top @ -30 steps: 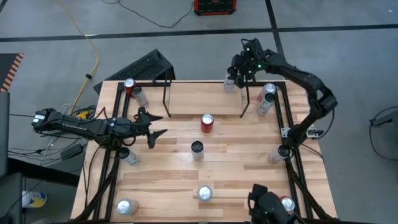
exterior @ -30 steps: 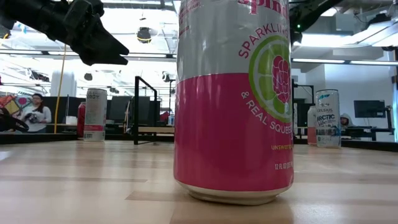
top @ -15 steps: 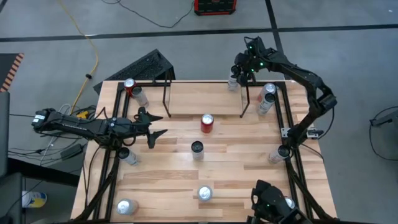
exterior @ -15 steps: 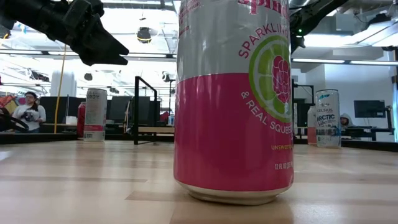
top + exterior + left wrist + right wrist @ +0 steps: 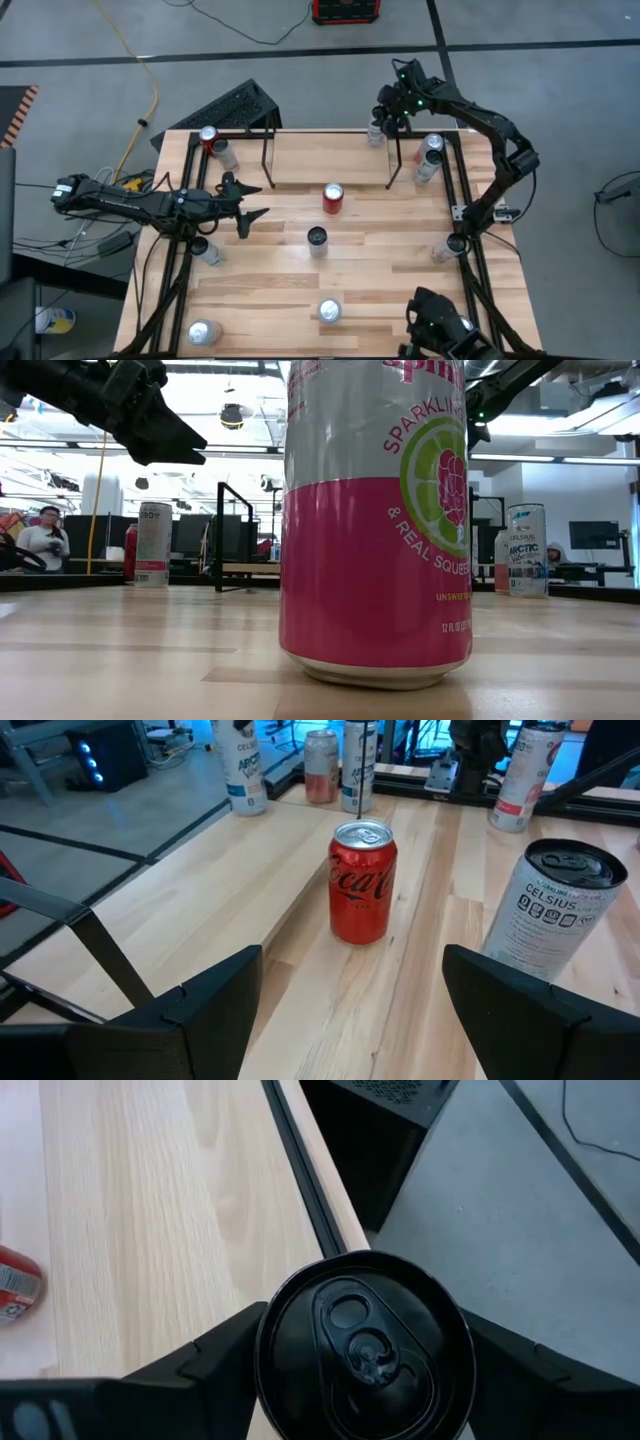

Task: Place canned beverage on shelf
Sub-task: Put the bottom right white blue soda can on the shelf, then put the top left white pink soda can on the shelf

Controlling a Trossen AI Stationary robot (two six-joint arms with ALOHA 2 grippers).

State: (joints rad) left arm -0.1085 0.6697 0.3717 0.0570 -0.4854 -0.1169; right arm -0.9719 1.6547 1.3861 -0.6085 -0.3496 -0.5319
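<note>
- High view: the shelf [image 5: 330, 150] stands at the far edge of the wooden table [image 5: 370, 270], its light board between thin black uprights. The right gripper [image 5: 385, 118] is at the shelf's far right corner, over a black-topped can [image 5: 376, 131] at that corner. The left gripper [image 5: 250, 200] hangs over the table's left side, fingers spread and pointing toward a red can [image 5: 332, 198] just in front of the shelf. A dark-topped can [image 5: 317, 238] stands nearer the middle; other cans sit along the black rails at both sides.
- Low view: a pink and silver can [image 5: 375, 520] fills the foreground. The left gripper [image 5: 165, 430] shows dark, up above the table. The shelf's black uprights [image 5: 221, 535] rise behind, and a person [image 5: 42, 538] sits far back in the room.
- Left wrist view: both dark fingers [image 5: 200, 1010] stand apart with nothing between them — the red can [image 5: 362, 882] is ahead on the table, a Celsius can [image 5: 555, 910] beside it.
- Right wrist view: the right gripper [image 5: 365, 1350] has a finger [image 5: 215, 1355] on each side of the black-topped can [image 5: 365, 1345], seen from above — part open, not clamped on it. Under it are the light wood and a black rail [image 5: 305, 1165], with grey floor beyond.
</note>
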